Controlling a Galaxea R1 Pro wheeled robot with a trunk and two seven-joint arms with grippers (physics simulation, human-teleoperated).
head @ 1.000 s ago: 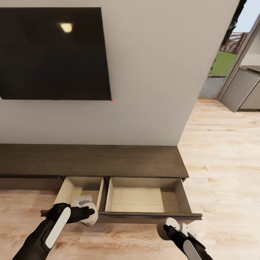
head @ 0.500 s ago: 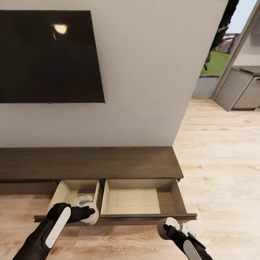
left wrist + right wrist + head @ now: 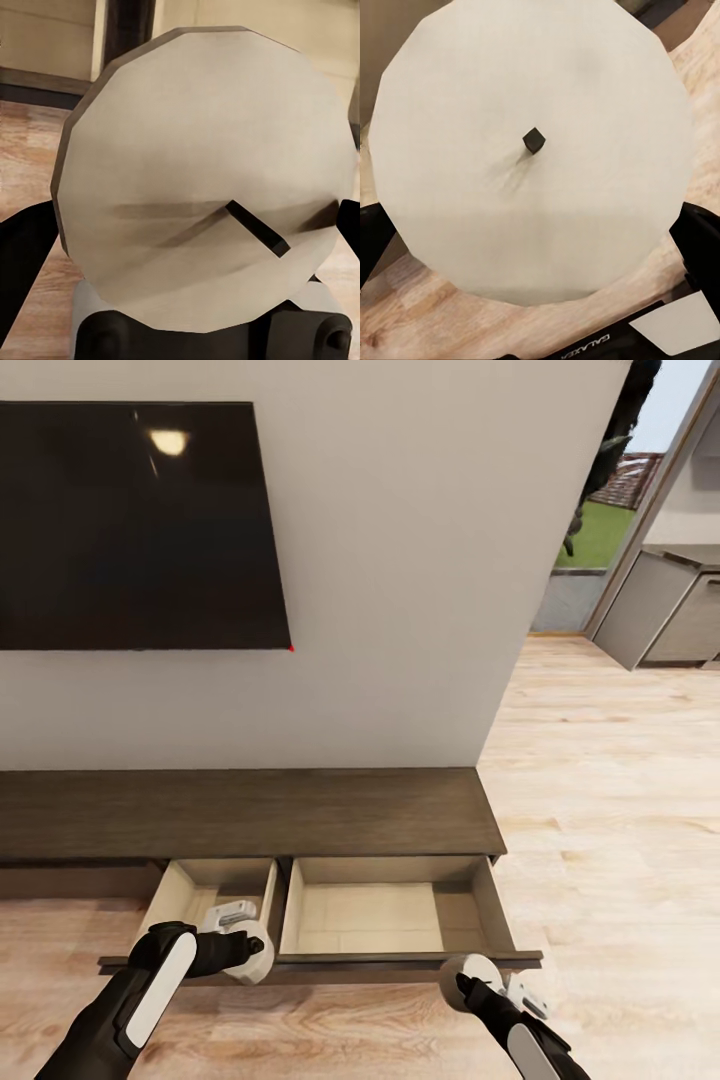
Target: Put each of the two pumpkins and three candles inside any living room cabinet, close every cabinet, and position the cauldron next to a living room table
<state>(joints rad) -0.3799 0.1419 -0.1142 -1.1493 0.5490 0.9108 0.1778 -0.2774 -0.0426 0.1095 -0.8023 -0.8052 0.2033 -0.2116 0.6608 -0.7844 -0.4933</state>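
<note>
The cabinet [image 3: 250, 810] runs along the wall with two drawers pulled out, the left drawer [image 3: 205, 885] and the wider right drawer [image 3: 380, 915], both showing bare beige insides. My left gripper [image 3: 238, 948] is shut on a pale round candle [image 3: 254, 956], held at the left drawer's front edge; its dark wick shows on the candle [image 3: 202, 180] in the left wrist view. My right gripper [image 3: 478, 990] is shut on a second candle [image 3: 460, 978], just in front of the right drawer's front panel, and this candle [image 3: 532, 142] faces the right wrist camera wick-first. Pumpkins, cauldron and table are out of view.
A large black TV [image 3: 140, 525] hangs on the wall above the console. Light wood floor [image 3: 610, 840] stretches to the right toward a doorway with a grey counter unit [image 3: 650, 610] and greenery outside.
The whole view has shifted, so the console sits slightly more to the left. My right gripper with its candle has edged a little toward the right drawer's front. The left arm looks unmoved.
</note>
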